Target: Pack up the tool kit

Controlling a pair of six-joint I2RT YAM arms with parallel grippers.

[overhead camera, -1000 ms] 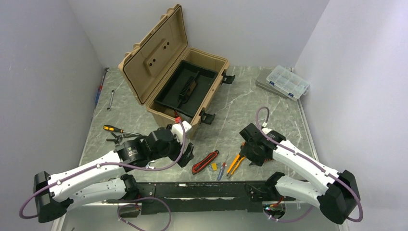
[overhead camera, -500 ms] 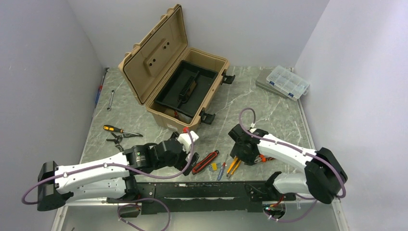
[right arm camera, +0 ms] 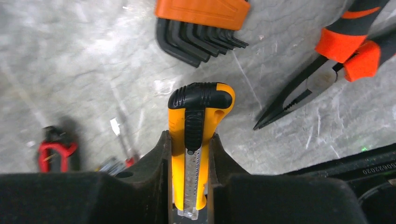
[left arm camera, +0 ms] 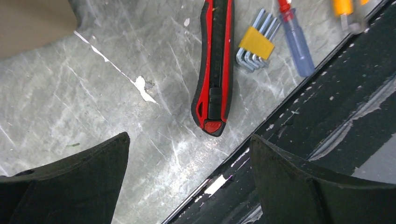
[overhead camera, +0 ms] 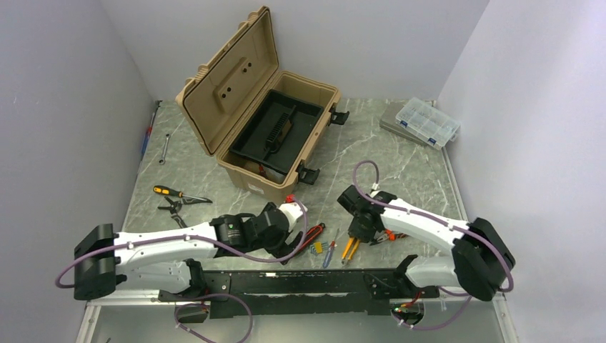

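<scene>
**While the Toolbox Sits Open, One Claw Grips a Yellow Knife**

While the tan toolbox [overhead camera: 250, 179] stands at the back of the table [overhead camera: 371, 161], its lid [overhead camera: 229, 86] is tipped up and open. A black tray [overhead camera: 275, 132] sits inside it.

The right claw [right arm camera: 189, 154] is in front of the toolbox, off to its right side. Its two fingers are pressed tight on a yellow knife [right arm camera: 196, 121], one on each side of the handle. The black end of the knife sticks out past the fingers. I cannot tell if the knife is touching the table or lifted off it. Just past the knife lie an orange set of bent keys [right arm camera: 201, 11] and a pair of pliers [right arm camera: 317, 79] with orange handles and long thin jaws.

The left claw [left arm camera: 189, 140] is also in front of the toolbox, close to its front wall. Its fingers are spread wide apart and hold nothing. A red knife [left arm camera: 215, 60] lies flat on the table, with its near end between the two fingers. Beside the red knife are a small yellow set of bent keys [left arm camera: 254, 46] and a screwdriver [left arm camera: 296, 46] with a blue handle.

To the left of the toolbox lie a wrench [overhead camera: 164, 148] and a yellow and black screwdriver [overhead camera: 171, 191]. A clear case [overhead camera: 427, 121] sits to the right of the toolbox, near the wall.
</scene>
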